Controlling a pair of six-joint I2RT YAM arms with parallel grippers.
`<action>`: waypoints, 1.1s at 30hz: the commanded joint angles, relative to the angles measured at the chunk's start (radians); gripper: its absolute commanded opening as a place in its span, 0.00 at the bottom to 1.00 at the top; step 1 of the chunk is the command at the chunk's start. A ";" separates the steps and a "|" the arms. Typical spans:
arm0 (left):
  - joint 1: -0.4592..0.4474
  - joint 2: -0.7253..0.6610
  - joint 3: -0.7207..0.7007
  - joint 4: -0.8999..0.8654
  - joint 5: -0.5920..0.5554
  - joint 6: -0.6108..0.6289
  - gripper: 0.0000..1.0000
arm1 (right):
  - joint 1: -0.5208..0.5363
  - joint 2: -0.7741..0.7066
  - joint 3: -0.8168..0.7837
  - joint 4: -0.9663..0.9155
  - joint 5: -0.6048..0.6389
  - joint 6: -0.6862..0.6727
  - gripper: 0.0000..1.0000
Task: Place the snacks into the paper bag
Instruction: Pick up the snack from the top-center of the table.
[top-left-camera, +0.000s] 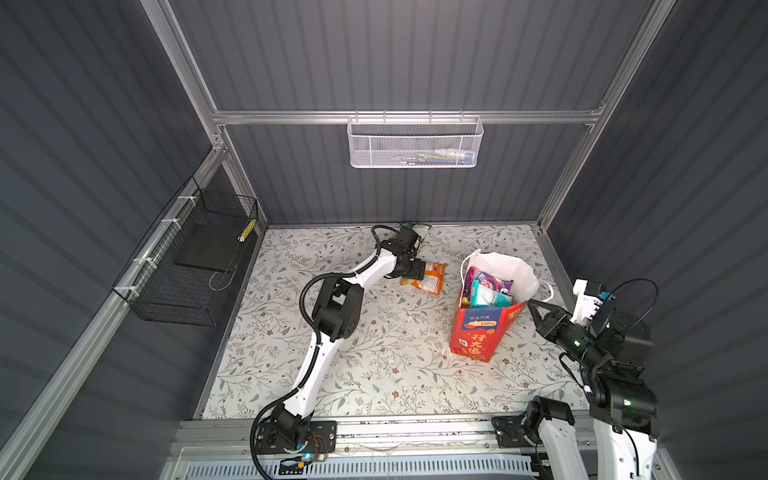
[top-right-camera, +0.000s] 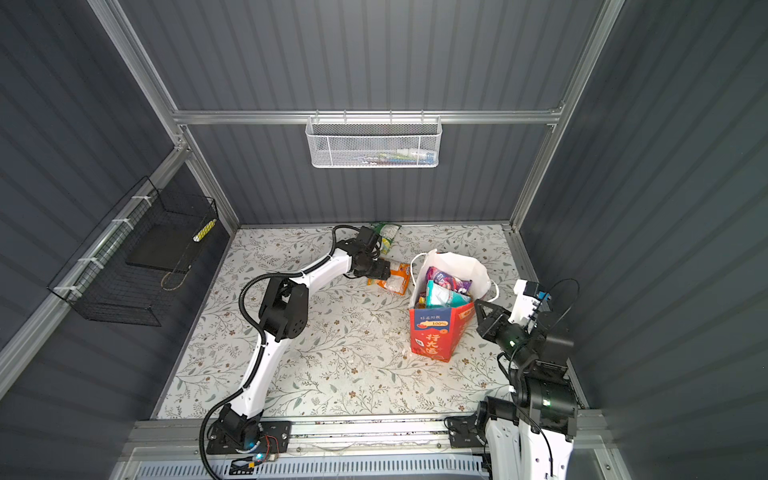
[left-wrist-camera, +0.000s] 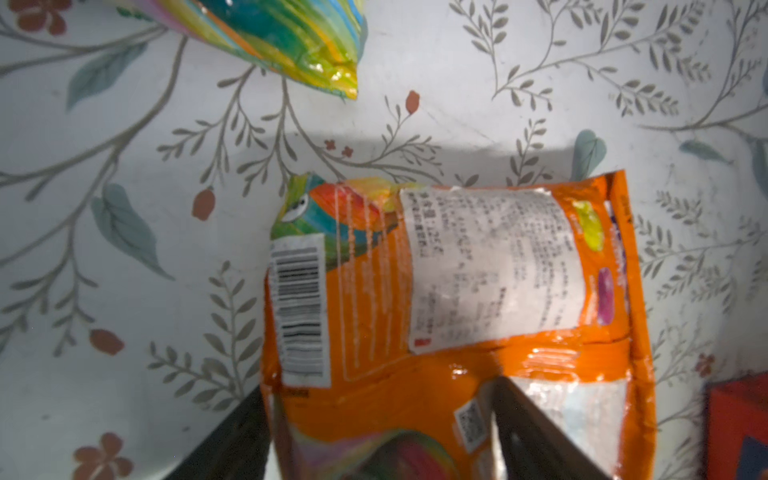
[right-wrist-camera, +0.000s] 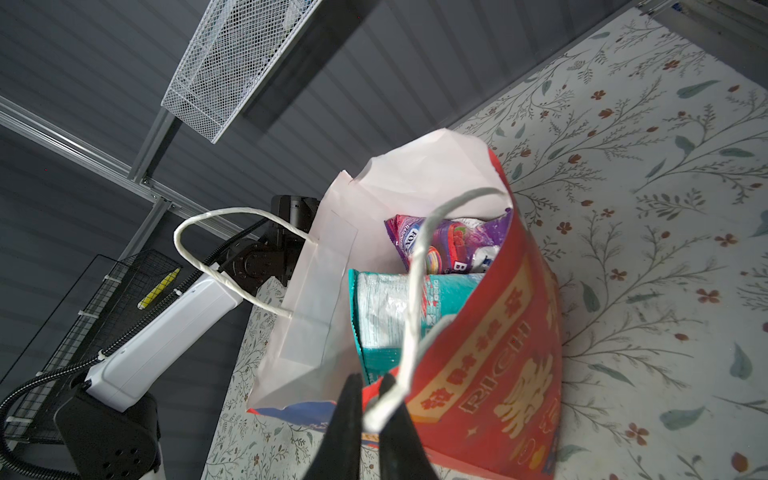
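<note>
An orange snack packet (top-left-camera: 432, 280) (left-wrist-camera: 457, 291) lies label-up on the floral table, left of the paper bag. My left gripper (top-left-camera: 420, 273) (left-wrist-camera: 376, 395) is down over its near end, open, one finger (left-wrist-camera: 232, 436) at the packet's edge and the other finger (left-wrist-camera: 536, 432) on its face. A green-yellow packet (top-left-camera: 419, 230) (left-wrist-camera: 291, 37) lies by the back wall. The red paper bag (top-left-camera: 482, 332) (right-wrist-camera: 498, 353) stands upright and open, holding a purple packet (right-wrist-camera: 453, 241) and a teal packet (right-wrist-camera: 386, 307). My right gripper (top-left-camera: 532, 306) (right-wrist-camera: 371, 388) is shut on the bag's cord handle (right-wrist-camera: 415, 291).
A white mesh basket (top-left-camera: 415, 143) hangs on the back wall above the table. A black wire basket (top-left-camera: 195, 257) is fixed to the left wall. The left arm's elbow (top-left-camera: 336, 307) rises over the table's middle left. The back wall runs close behind the green-yellow packet.
</note>
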 joint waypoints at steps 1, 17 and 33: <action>-0.002 0.036 -0.041 -0.032 0.015 -0.039 0.60 | -0.002 -0.010 -0.005 -0.007 -0.019 -0.011 0.14; -0.002 -0.369 -0.493 0.272 0.120 -0.258 0.16 | -0.002 -0.027 0.002 -0.024 -0.014 -0.015 0.14; -0.002 -0.860 -0.839 0.285 0.018 -0.292 0.13 | -0.001 -0.026 0.009 -0.026 -0.021 -0.018 0.14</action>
